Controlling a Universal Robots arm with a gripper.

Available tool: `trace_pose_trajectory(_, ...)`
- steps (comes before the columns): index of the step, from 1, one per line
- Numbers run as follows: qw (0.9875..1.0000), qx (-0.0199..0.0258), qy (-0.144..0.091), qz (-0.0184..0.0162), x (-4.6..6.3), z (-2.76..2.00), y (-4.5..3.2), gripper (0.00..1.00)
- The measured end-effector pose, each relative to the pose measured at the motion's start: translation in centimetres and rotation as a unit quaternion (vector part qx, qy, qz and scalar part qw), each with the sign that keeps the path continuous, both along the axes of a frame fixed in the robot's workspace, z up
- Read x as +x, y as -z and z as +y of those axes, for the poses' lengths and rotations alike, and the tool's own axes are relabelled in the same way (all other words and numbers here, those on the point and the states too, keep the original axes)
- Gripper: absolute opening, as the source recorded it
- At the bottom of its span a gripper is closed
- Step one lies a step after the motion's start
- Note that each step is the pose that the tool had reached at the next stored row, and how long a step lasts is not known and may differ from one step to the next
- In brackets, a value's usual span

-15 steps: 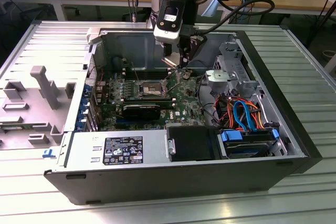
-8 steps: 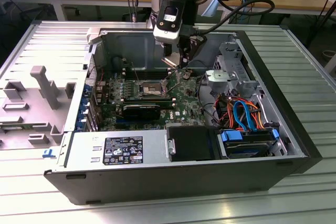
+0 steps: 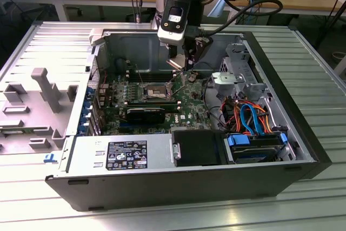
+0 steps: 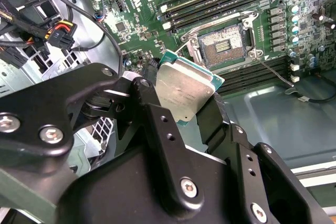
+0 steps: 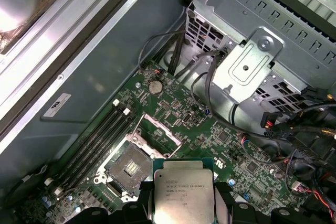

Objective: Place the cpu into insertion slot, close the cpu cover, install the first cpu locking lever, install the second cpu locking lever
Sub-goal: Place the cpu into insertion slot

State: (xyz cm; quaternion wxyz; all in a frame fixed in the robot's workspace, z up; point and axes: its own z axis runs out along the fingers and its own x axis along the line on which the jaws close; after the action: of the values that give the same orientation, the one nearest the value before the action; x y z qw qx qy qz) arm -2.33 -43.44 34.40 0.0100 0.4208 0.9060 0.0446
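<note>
The square chip (image 4: 185, 86) faced metal side up toward the wrist, pinched at opposite edges by the gripper (image 4: 178, 106), which pointed down near the open socket (image 4: 223, 45).

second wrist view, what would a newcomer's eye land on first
The silvery cpu, held up close between the black jaws of the gripper. Just beyond it, the empty insertion slot sits on the green motherboard.
</note>
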Motion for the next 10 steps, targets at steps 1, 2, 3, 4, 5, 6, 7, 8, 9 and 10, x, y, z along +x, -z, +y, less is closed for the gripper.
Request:
trace_pose_trajectory(1, 1.0000, 0.0000, 0.000, 0.0000, 0.00, 0.00, 0.00, 0.55)
trace_pose_trajectory(2, 1.0000, 0.0000, 0.001, 0.0000, 0.00, 0.00, 0.00, 0.55)
trace_pose_trajectory(3, 1.0000, 0.0000, 0.001, 0.0000, 0.00, 0.00, 0.01, 0.55)
trace_pose_trajectory(4, 1.0000, 0.0000, 0.001, 0.0000, 0.00, 0.00, 0.01, 0.55)
trace_pose_trajectory(5, 1.0000, 0.0000, 0.001, 0.0000, 0.00, 0.00, 0.01, 0.55)
trace_pose_trajectory(6, 1.0000, 0.0000, 0.002, 0.0000, 0.00, 0.00, 0.01, 0.55)
trace_pose_trajectory(7, 1.0000, 0.0000, 0.002, 0.0000, 0.00, -0.01, 0.02, 0.55)
trace_pose_trajectory(8, 1.0000, 0.0000, 0.002, 0.0000, 0.00, -0.01, 0.02, 0.55)
trace_pose_trajectory(9, 1.0000, 0.0000, 0.003, 0.0000, 0.00, -0.02, 0.03, 0.55)
trace_pose_trajectory(10, 1.0000, 0.0000, 0.003, 0.0000, 0.00, -0.02, 0.03, 0.55)
